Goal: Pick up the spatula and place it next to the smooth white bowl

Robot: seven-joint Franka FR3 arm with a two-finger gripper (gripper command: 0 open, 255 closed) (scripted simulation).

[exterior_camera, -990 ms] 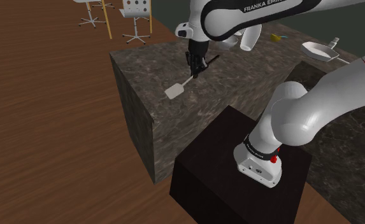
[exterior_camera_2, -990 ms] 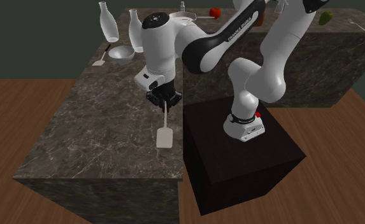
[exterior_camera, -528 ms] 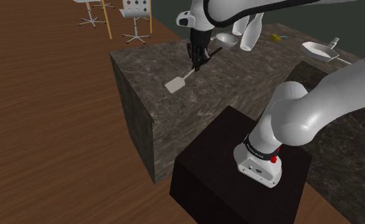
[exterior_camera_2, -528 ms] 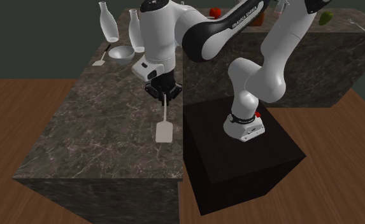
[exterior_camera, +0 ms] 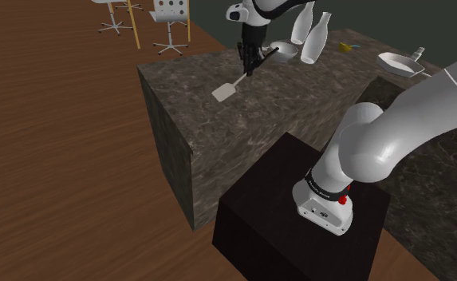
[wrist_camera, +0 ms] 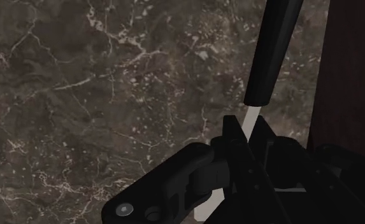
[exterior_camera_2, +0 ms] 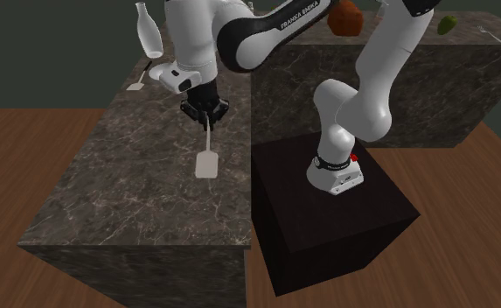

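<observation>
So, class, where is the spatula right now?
In the shoulder view, the spatula is held by the pincer over the dark counter, left of the bowl.

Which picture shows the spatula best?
The shoulder view: the whole spatula shows, white blade, shaft and black handle poking past the gripper. The second exterior view shows the blade and shaft hanging under the gripper, handle hidden. The wrist view shows the black handle and a bit of white shaft at the gripper.

The shoulder camera is sitting behind the stand (exterior_camera: pixel 274 231), looking down toward eleven o'clock over the counter (exterior_camera: pixel 298 104). The second exterior camera is standing off its near end, facing twelve o'clock. The wrist camera is peering closely past the gripper (wrist_camera: pixel 246 130) at the same stone.
</observation>
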